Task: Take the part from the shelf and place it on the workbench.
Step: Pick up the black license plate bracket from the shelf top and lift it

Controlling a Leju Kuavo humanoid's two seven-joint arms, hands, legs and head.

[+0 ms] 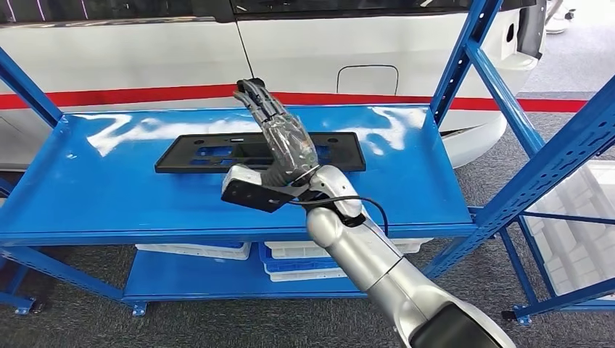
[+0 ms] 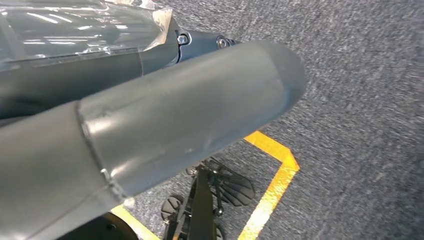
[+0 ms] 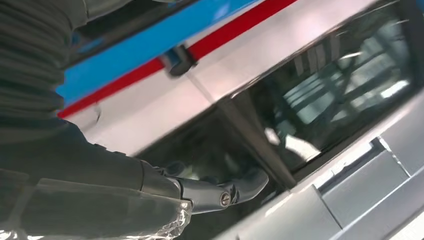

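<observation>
On glossy shelf (image 1: 109, 181), flat black part (image 1: 196, 156).

Behind the racking we note a white vehicle body (image 1: 304, 58) with a red stripe (image 1: 130, 96) and a fuel flap (image 1: 367, 78). White trays (image 1: 304, 262) sit on the lower level. We record grey carpet (image 1: 72, 268); yellow floor marking (image 2: 272, 187), possibly tape.

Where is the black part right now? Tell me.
In the head view the black part lies flat mid-shelf on the blue shelf, partly behind the raised right hand.
</observation>
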